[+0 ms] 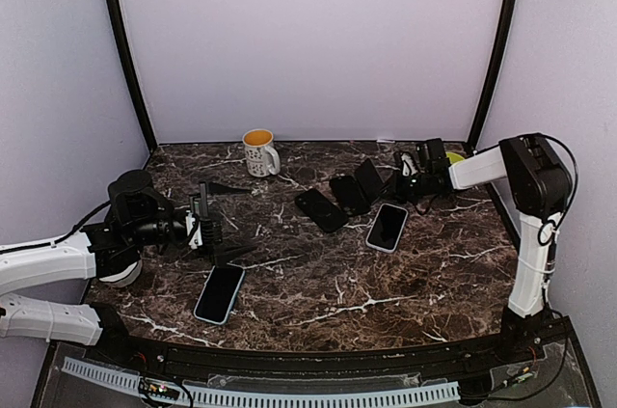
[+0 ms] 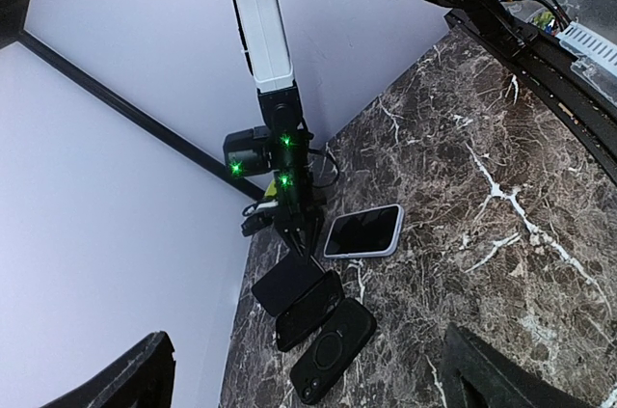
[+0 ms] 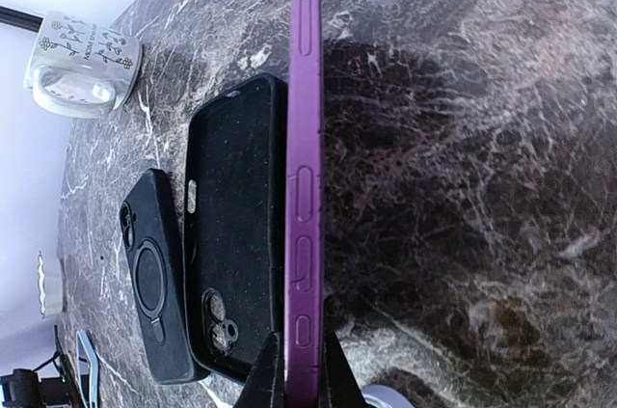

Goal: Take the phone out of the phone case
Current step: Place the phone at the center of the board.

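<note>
Your right end effector (image 3: 304, 369) is clenched on the phone (image 3: 306, 186), pinching it across its flat faces at one short end. The phone stands on its long edge right of centre on the bench (image 3: 482, 186), just beside the black case (image 3: 236, 225). That case lies open side up and looks empty. I cannot tell whether the phone's purple rim is its own body or another sleeve.

Treat the phone as a stiff, thin slab, fairly light, with smooth sides and a glass face that will slip and chip. Your grip is at one end, so the long free length will lever against the pads. A hold nearer mid-length would probably be steadier.

Your left end effector (image 1: 236, 220) hangs released, jaws wide, well apart from all this.

For room, the bench on the phone's side away from the cases is bare marble. The other side is crowded with the black case, a ring-backed case (image 3: 154, 278) and, farther off, a mug (image 3: 82, 66). A white-edged phone (image 1: 388, 227) lies near, towards you.
</note>
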Controlling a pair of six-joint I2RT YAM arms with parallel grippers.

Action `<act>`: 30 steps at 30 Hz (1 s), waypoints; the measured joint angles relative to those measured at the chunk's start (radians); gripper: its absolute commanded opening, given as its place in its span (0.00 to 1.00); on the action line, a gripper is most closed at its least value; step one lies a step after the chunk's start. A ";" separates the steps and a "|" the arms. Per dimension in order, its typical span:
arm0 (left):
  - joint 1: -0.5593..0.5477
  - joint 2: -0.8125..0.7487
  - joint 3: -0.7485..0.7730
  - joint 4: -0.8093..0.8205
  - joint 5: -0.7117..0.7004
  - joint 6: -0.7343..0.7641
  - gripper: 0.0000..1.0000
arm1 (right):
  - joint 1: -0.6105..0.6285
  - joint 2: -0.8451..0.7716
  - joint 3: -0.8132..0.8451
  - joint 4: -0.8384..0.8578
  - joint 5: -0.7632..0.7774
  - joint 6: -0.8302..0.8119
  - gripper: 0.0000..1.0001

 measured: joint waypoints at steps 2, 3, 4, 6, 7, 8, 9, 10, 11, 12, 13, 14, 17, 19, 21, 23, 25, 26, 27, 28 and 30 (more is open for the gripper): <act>0.000 0.000 0.000 0.000 0.000 0.000 0.99 | 0.000 0.011 0.023 -0.022 0.002 -0.014 0.18; 0.000 0.000 0.000 0.000 0.000 0.000 0.99 | 0.000 0.016 0.035 -0.036 0.007 -0.021 0.20; 0.000 0.000 0.000 0.000 0.000 0.000 0.98 | 0.000 0.021 0.042 -0.052 0.023 -0.029 0.23; 0.000 0.000 0.000 0.000 0.000 0.000 0.98 | 0.000 0.030 0.048 -0.077 0.045 -0.037 0.27; 0.000 0.000 0.000 0.000 0.000 0.000 0.98 | 0.000 0.031 0.050 -0.087 0.055 -0.046 0.28; 0.000 0.000 0.000 0.000 0.000 0.000 0.99 | 0.000 0.031 0.051 -0.094 0.061 -0.046 0.28; 0.000 0.000 0.000 0.000 0.000 0.000 0.98 | 0.000 0.031 0.054 -0.105 0.072 -0.050 0.29; 0.000 0.000 0.000 0.000 0.000 0.000 0.98 | 0.000 0.031 0.055 -0.110 0.079 -0.052 0.31; 0.000 0.000 0.000 0.000 0.000 0.000 0.98 | 0.000 0.031 0.055 -0.114 0.083 -0.054 0.34; 0.000 0.000 0.000 0.000 0.000 0.000 0.98 | 0.000 0.031 0.056 -0.117 0.089 -0.056 0.38; 0.000 0.000 0.000 0.000 0.000 0.000 0.98 | 0.000 0.031 0.058 -0.119 0.093 -0.060 0.42; 0.000 0.000 0.000 0.000 0.000 0.000 0.98 | 0.000 0.031 0.060 -0.122 0.097 -0.061 0.48; 0.000 0.000 0.000 0.000 0.000 0.000 0.97 | 0.003 0.027 0.069 -0.132 0.117 -0.068 0.61; 0.000 0.000 0.000 0.000 0.000 0.001 0.97 | 0.007 0.021 0.073 -0.134 0.140 -0.076 0.70; 0.000 0.000 0.000 0.000 0.000 0.003 0.97 | 0.009 0.013 0.076 -0.143 0.171 -0.076 0.71; 0.000 0.000 0.000 0.000 0.000 0.004 0.97 | 0.011 0.002 0.081 -0.175 0.218 -0.073 0.72; 0.000 0.000 0.000 0.000 0.001 0.004 0.97 | 0.019 -0.005 0.088 -0.211 0.270 -0.069 0.72; 0.000 0.000 0.000 0.000 0.001 0.004 0.97 | 0.023 -0.010 0.093 -0.234 0.300 -0.065 0.73; 0.000 0.000 0.000 0.000 0.001 0.004 0.97 | 0.029 -0.014 0.100 -0.260 0.343 -0.056 0.76; 0.000 0.000 0.000 0.000 0.002 0.004 0.96 | 0.035 -0.016 0.104 -0.280 0.372 -0.049 0.81; 0.000 0.000 0.000 0.000 0.004 0.004 0.96 | 0.056 -0.020 0.119 -0.326 0.447 -0.019 0.95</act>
